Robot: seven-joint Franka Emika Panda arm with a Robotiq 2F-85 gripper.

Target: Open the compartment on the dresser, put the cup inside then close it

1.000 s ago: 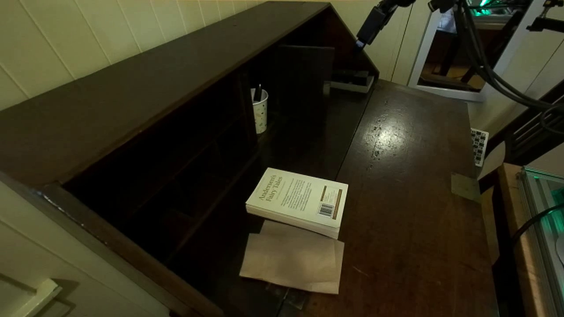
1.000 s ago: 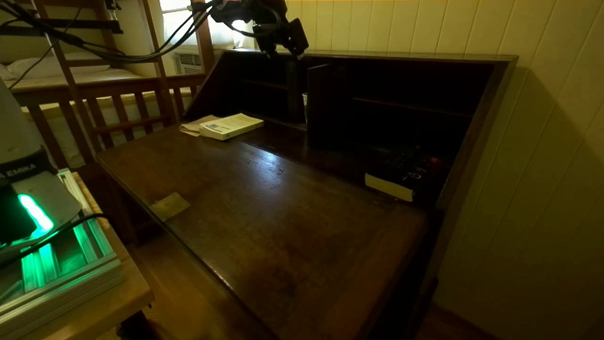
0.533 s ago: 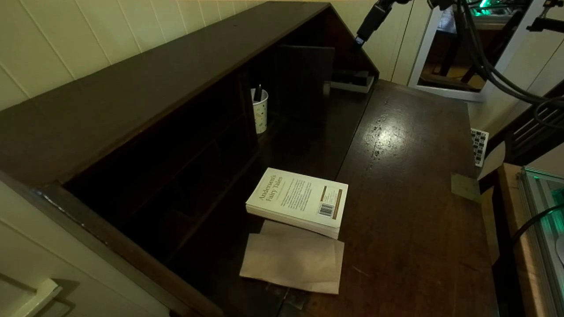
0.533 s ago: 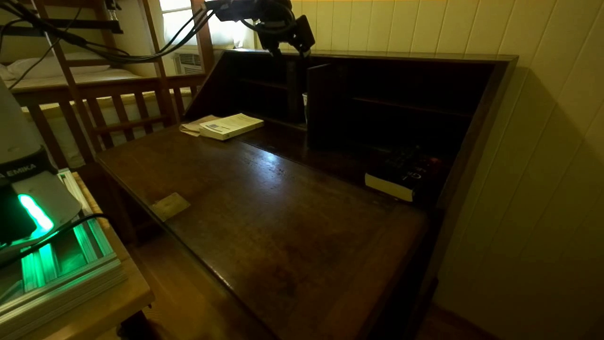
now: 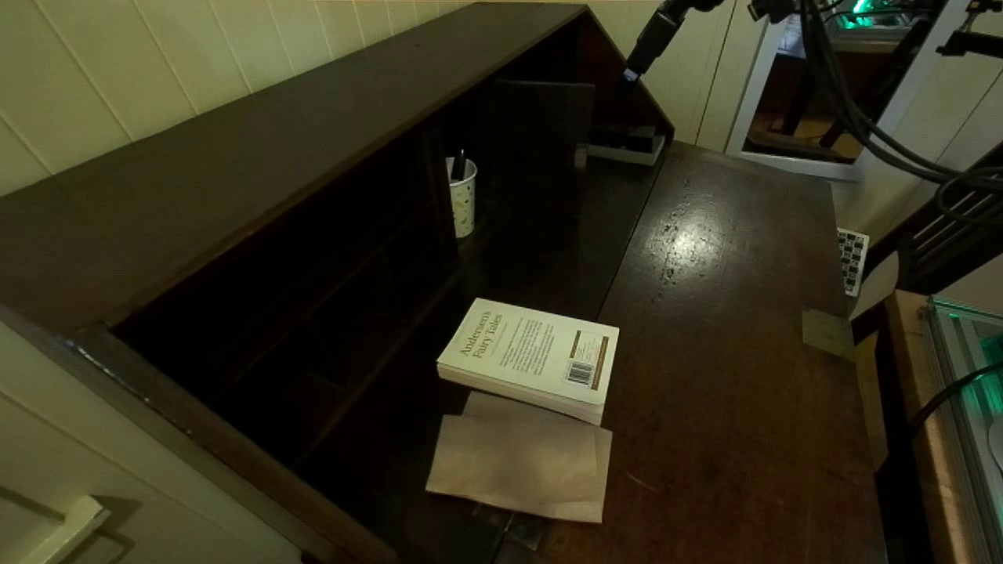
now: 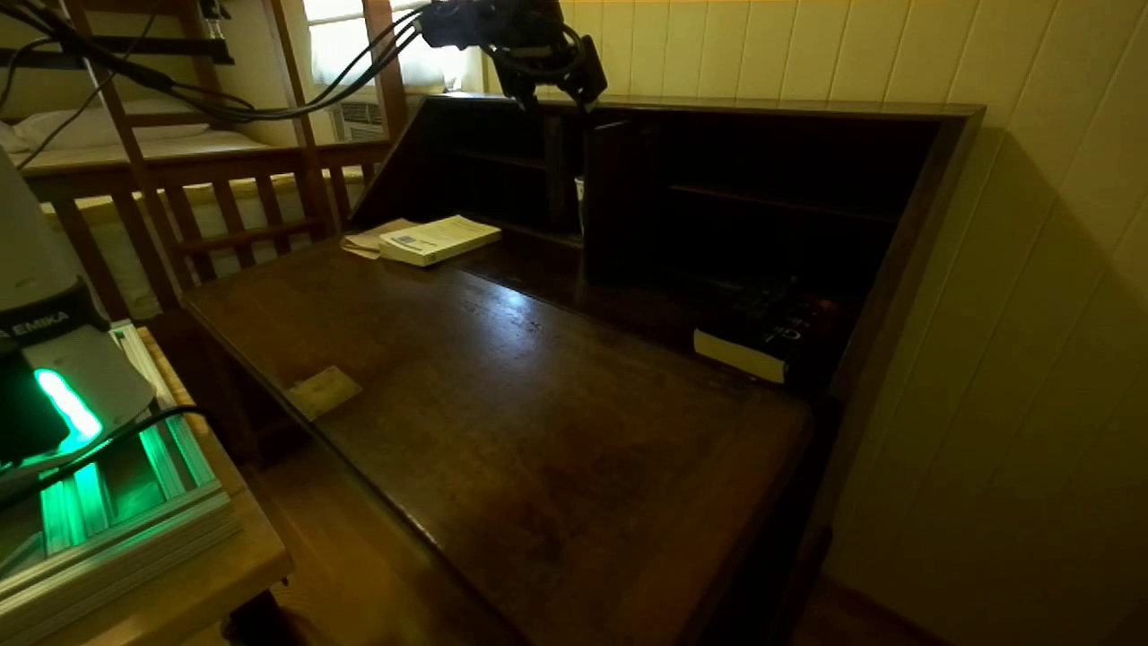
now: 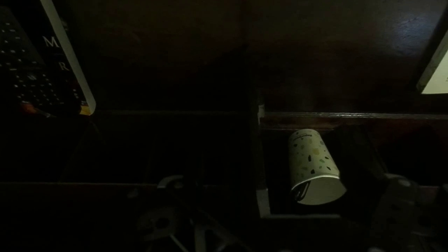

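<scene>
Wrist view, shadowy tool (image 7: 284, 181) spread apart, cup (image 7: 312, 156) in murky compartment (image 7: 276, 164), white book (image 7: 436, 79) cut off at edge

The speckled cup (image 7: 314, 157) stands upright in the open compartment (image 7: 276, 159).

- In an exterior view, we are looking down, close, from one end of the dresser (image 5: 258, 157), along its length.
- In an exterior view, we are standing back, facing the tabletop (image 6: 538, 431) and pigeonholes (image 6: 780, 203) aslant.
- In the wrist view, we are peering steeply down near the cup (image 7: 313, 157).
- In both exterior views, we are seeing the tabletop and white book (image 5: 533, 352).
</scene>
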